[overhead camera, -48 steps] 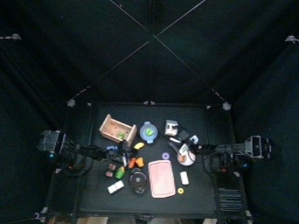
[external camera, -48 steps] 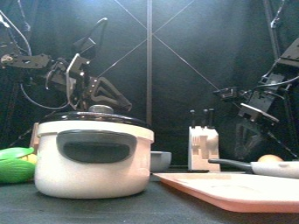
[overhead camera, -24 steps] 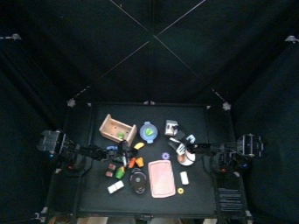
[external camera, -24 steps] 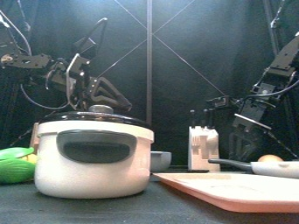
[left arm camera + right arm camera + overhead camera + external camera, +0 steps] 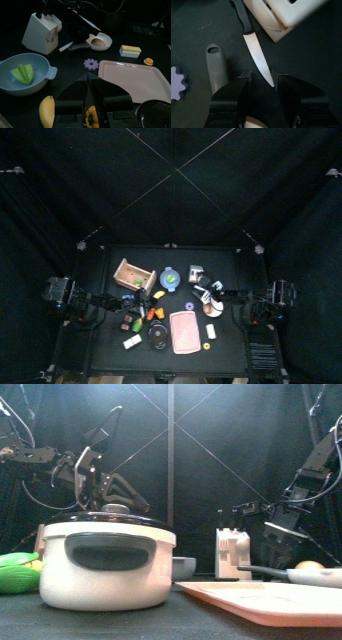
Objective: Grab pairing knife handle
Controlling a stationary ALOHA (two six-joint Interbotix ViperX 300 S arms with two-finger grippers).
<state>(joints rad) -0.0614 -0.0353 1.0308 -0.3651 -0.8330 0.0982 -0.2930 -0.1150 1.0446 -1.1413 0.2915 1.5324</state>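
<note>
my right gripper (image 5: 262,82) hangs over the small paring knife with a black handle and pale steel blade (image 5: 254,47), which lies flat on the black table (image 5: 198,20); my jaws stand spread apart and hold nothing, the blade's tip lying between them and the handle pointing away from me. the knife's handle end lies just beside the white plastic knife block (image 5: 288,15), though i cannot tell whether they touch. a grey cylindrical handle (image 5: 215,67) lies beside the blade, apart from it, and a purple toothed gear-shaped piece (image 5: 176,82) sits at the edge of my wrist view. in the front view my right gripper (image 5: 274,524) hangs behind and just right of the white knife block (image 5: 234,552). my left gripper (image 5: 91,92) rests over the table's left part, jaws about half open, empty. before it lie a purple gear-shaped piece (image 5: 91,63), a pale blue bowl holding green leaf pieces (image 5: 23,72), a pink rectangular tray (image 5: 133,82) and a yellow banana-like piece (image 5: 45,111).
</note>
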